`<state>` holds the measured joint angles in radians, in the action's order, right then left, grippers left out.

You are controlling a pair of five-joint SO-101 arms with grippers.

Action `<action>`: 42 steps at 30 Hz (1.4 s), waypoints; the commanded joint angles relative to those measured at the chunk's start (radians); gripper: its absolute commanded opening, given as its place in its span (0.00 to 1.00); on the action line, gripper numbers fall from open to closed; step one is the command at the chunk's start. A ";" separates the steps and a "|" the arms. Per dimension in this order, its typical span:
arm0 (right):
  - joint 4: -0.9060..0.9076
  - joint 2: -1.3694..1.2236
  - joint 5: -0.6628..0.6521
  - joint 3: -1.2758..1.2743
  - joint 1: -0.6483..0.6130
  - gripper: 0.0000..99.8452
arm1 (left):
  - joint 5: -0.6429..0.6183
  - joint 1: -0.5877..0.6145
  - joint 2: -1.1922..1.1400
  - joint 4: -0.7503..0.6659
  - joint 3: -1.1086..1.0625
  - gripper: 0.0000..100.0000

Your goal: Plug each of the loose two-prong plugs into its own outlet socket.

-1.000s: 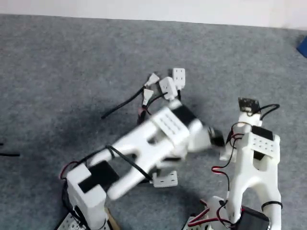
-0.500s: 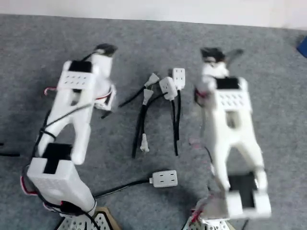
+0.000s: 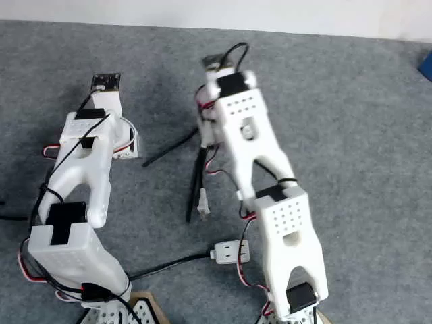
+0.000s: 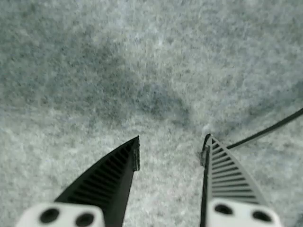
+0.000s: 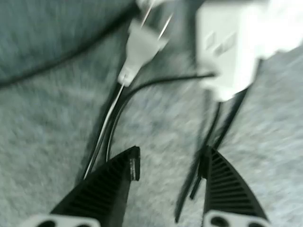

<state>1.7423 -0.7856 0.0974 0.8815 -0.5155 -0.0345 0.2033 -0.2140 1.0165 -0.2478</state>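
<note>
The left claw (image 4: 171, 146) stands wide apart with nothing between its two dark ribbed fingers; it points down at a bare stretch of the grey, carpet-like bench (image 4: 94, 71), and a thin black cord (image 4: 265, 133) runs off past the tip of one finger. Whether that tip touches the cord I cannot tell. The right claw (image 5: 171, 158) is also spread wide and holds nothing. Just ahead of its tips lies a white plug (image 5: 139, 47), flat on the bench with its two metal prongs pointing away from the claw. Beside the plug, a little apart, is a white socket block (image 5: 226, 45) with slots on its face. Several black cords (image 5: 113, 118) trail from these two things back toward the claw, some passing close by one fingertip and some by the other, and one thin cord curves across to touch the socket block. From the high view, a second plug (image 3: 202, 202) lies on the bench at the end of dark cords between the two arms. A second socket block (image 3: 231, 252) lies nearer the arm bases, just beside the right arm, its cord leading off toward the left arm's base.
</note>
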 commanded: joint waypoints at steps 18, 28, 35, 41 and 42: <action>-0.173 0.300 -0.006 -0.591 -0.191 0.20 | -0.006 0.004 0.018 -0.066 -0.031 0.23; -0.174 0.298 -0.006 -0.591 -0.254 0.20 | -0.005 0.004 0.018 -0.066 -0.031 0.22; -0.166 0.309 0.014 -0.567 -0.257 0.20 | -0.005 0.004 0.018 -0.066 -0.031 0.22; -0.166 0.312 0.037 -0.544 -0.263 0.20 | -0.005 0.002 0.018 -0.066 -0.031 0.22; -0.166 0.314 0.048 -0.539 -0.263 0.20 | -0.005 0.002 0.018 -0.066 -0.031 0.22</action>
<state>1.5750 -0.5447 0.1174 0.2892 -0.7641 -0.0345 0.2064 -0.2140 0.9628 -0.2816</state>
